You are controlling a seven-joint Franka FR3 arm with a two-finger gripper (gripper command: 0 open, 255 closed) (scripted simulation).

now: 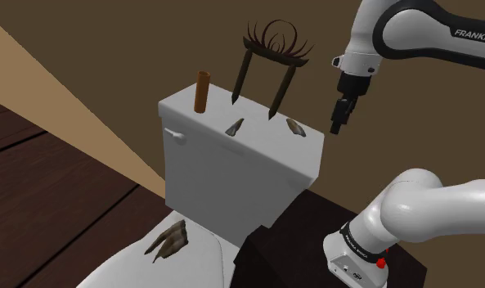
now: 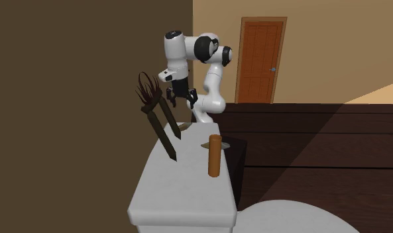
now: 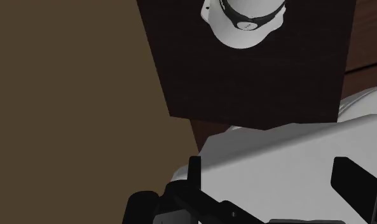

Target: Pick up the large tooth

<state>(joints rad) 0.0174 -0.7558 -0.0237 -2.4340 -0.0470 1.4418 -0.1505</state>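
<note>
Large tooth (image 1: 295,126), grey-brown, slim and pointed, lies flat on the closed lid of the white toilet tank (image 1: 232,176), near the middle of the lid. The tank is shut, so everything sits on top of it rather than inside. Another pointed tooth lies near the end of the lid at the shoulder view's right. A brown upright cylinder (image 1: 202,91) stands towards the far end. Two dark tapered stakes topped by a tuft of dark curling strands (image 1: 270,59) stand behind the two teeth.

The all-black two-finger gripper (image 1: 337,127) hangs pointing down beyond the tank's end, apart from the large tooth. In the wrist view its black fingers (image 3: 194,170) stand apart with nothing between them, and a white curved surface lies below. That view also looks down on the dark box stand (image 3: 257,70) and the arm's white base (image 3: 244,22).

The shoulder view takes in a brown-grey pronged claw-like object (image 1: 168,241) lying on the white toilet seat lid (image 1: 150,266) below the tank. The second exterior view looks along the tank from the cylinder's end and takes in an orange-brown panelled door (image 2: 260,59) in a tan wall.
</note>
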